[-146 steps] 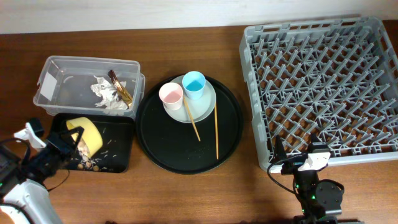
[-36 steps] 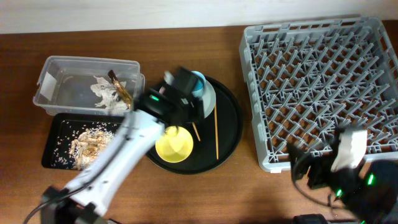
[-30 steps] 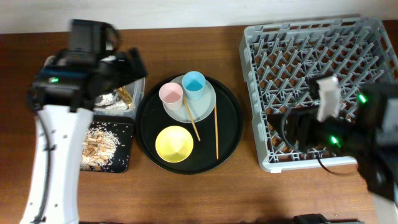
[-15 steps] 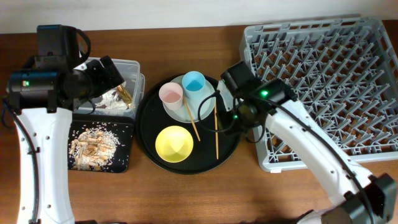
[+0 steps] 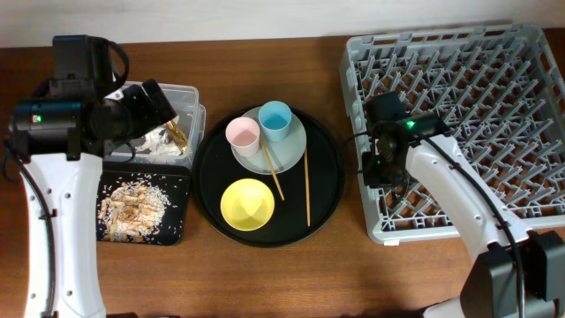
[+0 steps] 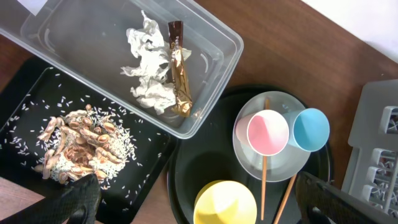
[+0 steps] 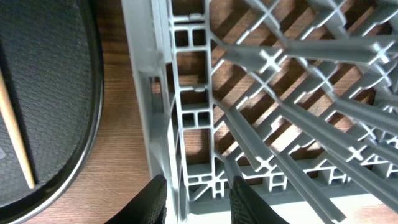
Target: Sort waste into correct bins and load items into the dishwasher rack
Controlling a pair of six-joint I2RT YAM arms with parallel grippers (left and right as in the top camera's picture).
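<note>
Right gripper (image 7: 199,202) has swung from tray (image 5: 212,172) to dishwasher rack (image 5: 355,79) edge, fingers (image 7: 155,199) parted, empty | left gripper (image 6: 208,196) wide over clear box (image 6: 62,43) | pink cup (image 5: 243,135) on plate (image 5: 291,155); best descend upright, pinch rim.

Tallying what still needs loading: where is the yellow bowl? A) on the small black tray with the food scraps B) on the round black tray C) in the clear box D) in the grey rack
B: the yellow bowl sits upright on the round black tray, beside the plate.
</note>
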